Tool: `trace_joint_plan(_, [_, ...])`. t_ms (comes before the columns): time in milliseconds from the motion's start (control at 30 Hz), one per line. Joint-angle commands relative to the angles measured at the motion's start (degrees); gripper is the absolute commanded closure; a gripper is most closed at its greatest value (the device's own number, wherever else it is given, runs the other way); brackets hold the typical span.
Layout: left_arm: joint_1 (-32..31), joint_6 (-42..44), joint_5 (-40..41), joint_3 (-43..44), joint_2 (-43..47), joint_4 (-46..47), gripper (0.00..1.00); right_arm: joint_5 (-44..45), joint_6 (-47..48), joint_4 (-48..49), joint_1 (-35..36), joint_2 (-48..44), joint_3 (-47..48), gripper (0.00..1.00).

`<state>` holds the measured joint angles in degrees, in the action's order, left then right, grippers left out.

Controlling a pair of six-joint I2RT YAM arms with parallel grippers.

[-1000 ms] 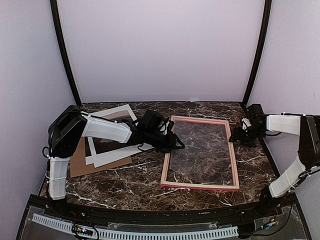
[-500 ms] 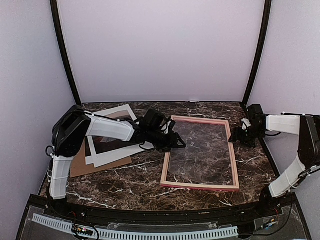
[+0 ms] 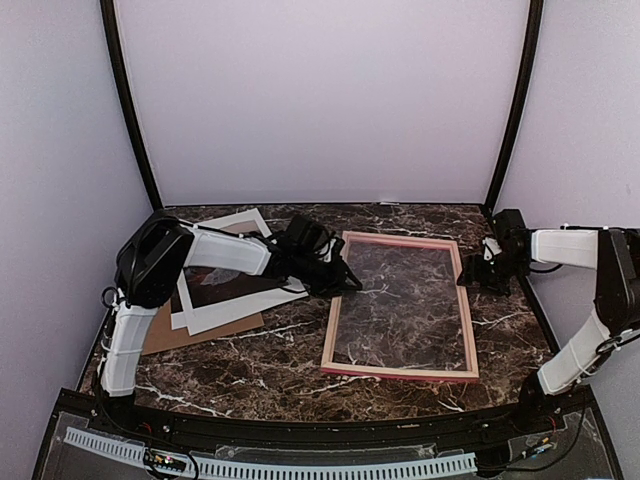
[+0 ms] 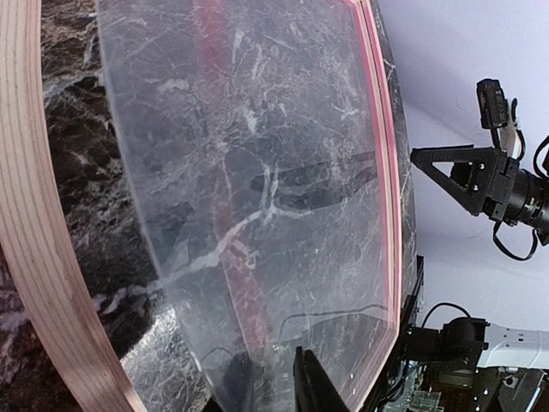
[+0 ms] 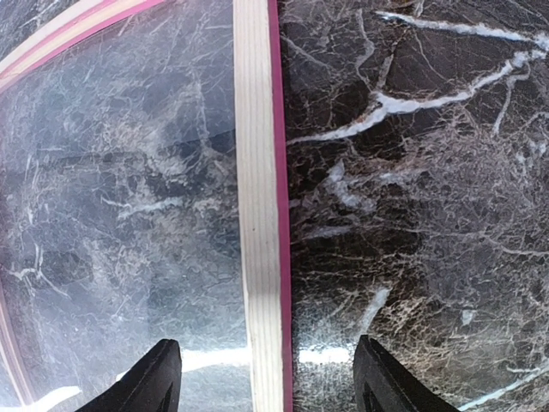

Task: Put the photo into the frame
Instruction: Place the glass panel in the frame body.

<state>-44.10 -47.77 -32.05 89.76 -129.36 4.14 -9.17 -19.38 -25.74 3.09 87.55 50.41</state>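
Mid-counter: frame lies back-up, pale wood side showing, with a clear sheet in its opening. My read is that it's laid this way so the photo can drop in from behind.

At the frame's far-right corner the right tool has its fingers spread, one each side of the right rail, not clamped. Looks like a brace against sliding.

At the far end of the left rail the left tool sits over the sheet's edge. Its wrist view shows only one finger clearly, so can't tell if it's spread or pinching the sheet.

Photo is picture-side up on brown cardboard, partly under the left arm. It's just left of the left tool, well apart from the right tool, and not in the frame yet.
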Motion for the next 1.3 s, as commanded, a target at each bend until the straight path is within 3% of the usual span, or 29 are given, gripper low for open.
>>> trace_joint_plan(0, [0.3, -0.1, -2.2, 2.1, -0.6, -0.1, 0.84, 0.7, -0.1, 0.8, 0.4, 0.2, 1.0, 0.3])
trace_joint_plan(233, [0.9, -1.1, -4.4, 2.9, -0.6, 1.1, 1.0, 1.8, 0.0, -0.2, 0.4, 0.0, 1.9, 0.3])
trace_joint_plan(500, [0.9, -5.4, -8.7, -0.7, 2.4, 11.4, 1.0, 3.7, 0.6, -3.2, -1.3, -1.8, 5.0, 0.3])
trace_joint_plan(833, [0.5, -5.6, -8.7, -1.0, 5.2, 12.9, 1.0, 4.9, -0.8, -2.0, -4.8, -1.1, 5.9, 0.3])
trace_joint_plan(1267, [0.1, -1.9, -5.6, 1.6, 6.6, 7.6, 1.0, -5.0, 0.8, 3.1, -5.1, 7.3, 4.4, 0.47])
